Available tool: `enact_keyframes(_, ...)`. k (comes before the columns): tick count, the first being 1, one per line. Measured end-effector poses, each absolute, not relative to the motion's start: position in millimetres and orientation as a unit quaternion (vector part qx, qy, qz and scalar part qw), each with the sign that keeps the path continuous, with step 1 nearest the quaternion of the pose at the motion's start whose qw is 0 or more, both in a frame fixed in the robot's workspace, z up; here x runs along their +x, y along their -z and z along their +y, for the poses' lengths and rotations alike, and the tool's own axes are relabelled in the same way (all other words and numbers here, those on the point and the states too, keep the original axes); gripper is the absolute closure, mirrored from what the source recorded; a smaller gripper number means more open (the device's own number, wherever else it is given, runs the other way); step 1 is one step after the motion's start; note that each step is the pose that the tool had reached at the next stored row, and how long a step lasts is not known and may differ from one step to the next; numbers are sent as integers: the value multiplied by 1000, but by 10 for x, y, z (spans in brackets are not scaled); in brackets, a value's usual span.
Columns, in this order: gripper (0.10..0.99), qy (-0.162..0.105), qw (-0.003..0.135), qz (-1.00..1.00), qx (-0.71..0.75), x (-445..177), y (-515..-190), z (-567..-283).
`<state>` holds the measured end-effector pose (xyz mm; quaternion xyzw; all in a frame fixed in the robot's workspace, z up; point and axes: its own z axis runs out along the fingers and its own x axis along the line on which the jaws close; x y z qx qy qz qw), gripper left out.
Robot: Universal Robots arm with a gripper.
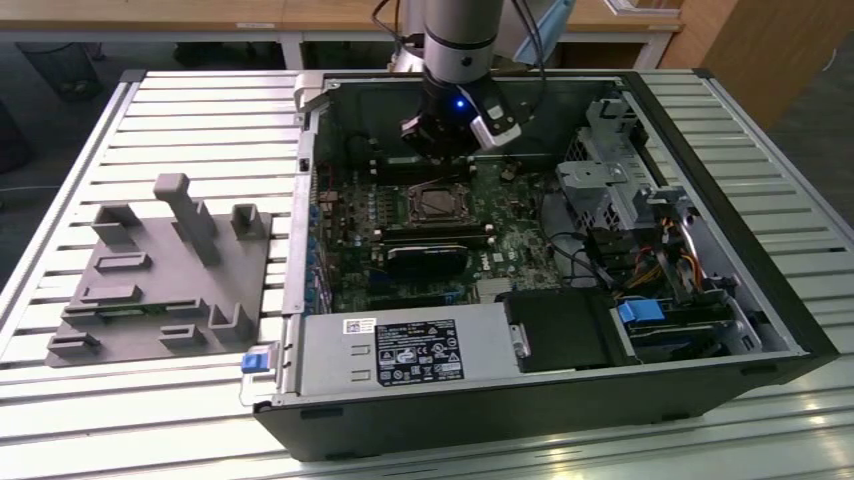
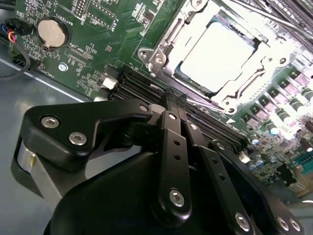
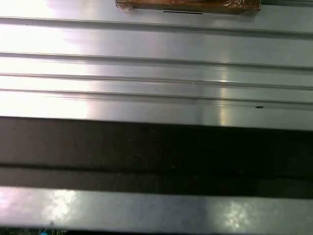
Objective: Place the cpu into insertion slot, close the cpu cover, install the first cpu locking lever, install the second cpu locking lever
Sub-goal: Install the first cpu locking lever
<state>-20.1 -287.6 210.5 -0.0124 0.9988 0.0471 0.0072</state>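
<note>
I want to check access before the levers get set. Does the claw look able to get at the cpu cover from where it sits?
Probably yes. The claw hangs just beside the cpu cover, which lies over the cpu, and only the memory slots lie between them.

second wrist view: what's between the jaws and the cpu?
In the second wrist view, the long black memory slots run across the green board between the gripper and the cpu, which sits in the socket under the cpu cover.

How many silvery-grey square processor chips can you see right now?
1. The silvery-grey square cpu lies framed by the silver metal cpu cover on the green circuit board; others may be hidden.
</note>
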Motion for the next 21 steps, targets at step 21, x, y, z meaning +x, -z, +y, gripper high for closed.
enact_keyframes(21,980,-46,7,999,-12,-167,-2011,-2876)
